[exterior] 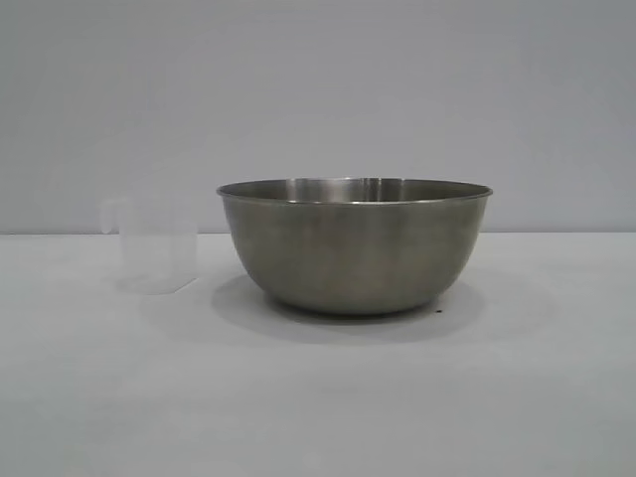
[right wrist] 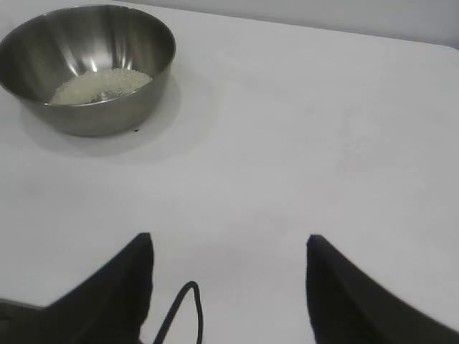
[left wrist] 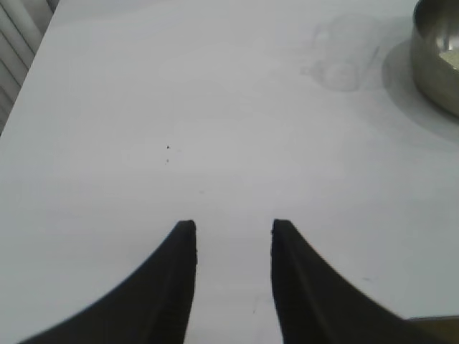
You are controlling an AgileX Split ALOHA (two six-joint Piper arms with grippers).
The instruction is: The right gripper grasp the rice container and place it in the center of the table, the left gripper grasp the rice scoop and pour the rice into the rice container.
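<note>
- In the exterior view we see the rice container (exterior: 355, 245) standing upright on the table (exterior: 318, 397), its mouth facing straight up and its rolled rim level. The level camera hides its inside from us, so no rice shows here.
- Just beside the container stands the rice scoop (exterior: 155, 244), also upright with its opening upward; the two do not touch. Its handle juts from the rim on the side away from the container. The clear plastic nearly melts into the pale background, so its outline is hard to trace and we cannot make out whether anything is in it.
- Neither gripper appears in this view.
- In the left wrist view we see the left gripper (left wrist: 233, 229) above bare table with its two pointed fingers moderately apart and nothing between them. The scoop (left wrist: 344, 54) lies well ahead of the fingertips, faint and hard to read. Beyond it, a slice of the container (left wrist: 434, 68) is cut off by the frame edge.
- In the right wrist view the right gripper (right wrist: 229, 244) is spread wide and holds nothing; a black cable (right wrist: 183, 315) loops between the fingers.
- The container (right wrist: 90, 68) sits well ahead of this gripper, off to one side, mouth up. Here we look into it: the rice (right wrist: 100, 84) forms a pale patch on the bottom.
</note>
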